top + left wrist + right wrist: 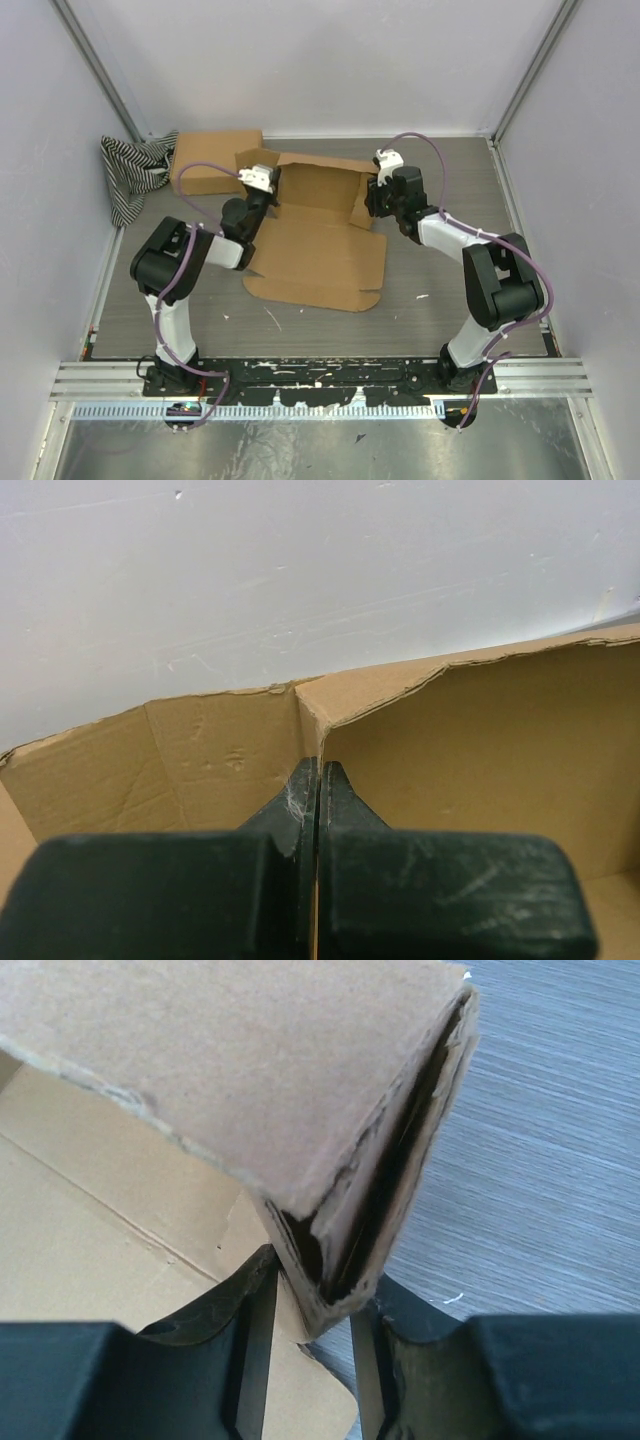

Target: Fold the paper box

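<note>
The paper box (318,255) is brown cardboard lying open in the middle of the table, with its back wall raised. My left gripper (261,200) is at the box's left rear corner. In the left wrist view that gripper (318,767) is shut on the thin upright side wall (230,755), whose edge runs between the jaws. My right gripper (375,197) is at the right rear corner. In the right wrist view its jaws (325,1282) are closing on both faces of the doubled-over side flap (250,1060), which stands up from the box floor (70,1220).
A second, closed cardboard box (215,160) lies at the back left beside a striped cloth (128,172). Grey enclosure walls stand on three sides. The metal mounting rail (320,378) runs along the near edge.
</note>
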Tool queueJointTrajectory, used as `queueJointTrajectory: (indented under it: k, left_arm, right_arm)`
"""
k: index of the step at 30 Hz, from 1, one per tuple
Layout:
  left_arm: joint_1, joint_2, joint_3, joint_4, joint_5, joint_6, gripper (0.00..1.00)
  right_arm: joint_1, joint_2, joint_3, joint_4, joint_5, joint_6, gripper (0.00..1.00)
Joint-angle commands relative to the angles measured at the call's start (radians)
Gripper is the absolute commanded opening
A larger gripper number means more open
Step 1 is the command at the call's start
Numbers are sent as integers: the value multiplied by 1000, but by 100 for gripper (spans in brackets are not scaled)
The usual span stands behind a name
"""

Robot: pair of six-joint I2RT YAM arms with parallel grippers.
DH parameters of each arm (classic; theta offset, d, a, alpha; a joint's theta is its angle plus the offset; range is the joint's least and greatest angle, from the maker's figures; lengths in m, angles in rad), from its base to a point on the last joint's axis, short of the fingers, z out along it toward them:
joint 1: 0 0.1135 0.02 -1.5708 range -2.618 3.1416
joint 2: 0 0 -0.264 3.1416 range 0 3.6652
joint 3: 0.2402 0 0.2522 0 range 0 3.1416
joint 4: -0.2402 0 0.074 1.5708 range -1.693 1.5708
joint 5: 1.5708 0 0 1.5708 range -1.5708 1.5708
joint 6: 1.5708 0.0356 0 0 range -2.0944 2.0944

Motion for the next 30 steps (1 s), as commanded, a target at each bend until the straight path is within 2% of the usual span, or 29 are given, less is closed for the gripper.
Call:
queueJointTrajectory:
  k: [1, 7, 13, 15, 19, 22, 30]
  left_arm:
    - [-38, -33, -13, 45, -7, 47, 0]
    - [-64, -39, -17, 45, -40, 83, 0]
    - [-77, -50, -26, 45, -53, 83, 0]
    - [-83, -56, -29, 45, -61, 82, 0]
    - [-94, -54, -35, 45, -58, 84, 0]
    - [-97, -49, -39, 45, -56, 83, 0]
    - [-99, -49, -47, 45, -49, 84, 0]
  right_arm:
    - [44, -34, 7, 91, 117, -8, 34]
    - [58, -67, 20, 63, 212, 13, 24]
    - [58, -51, 149, -92, 223, 55, 18]
    - [59, -43, 185, -130, 193, 62, 25]
    - [57, -51, 175, -92, 112, 48, 52]
    - [54, -32, 190, -114, 53, 12, 65]
    - [48, 29, 221, -221, 83, -50, 69]
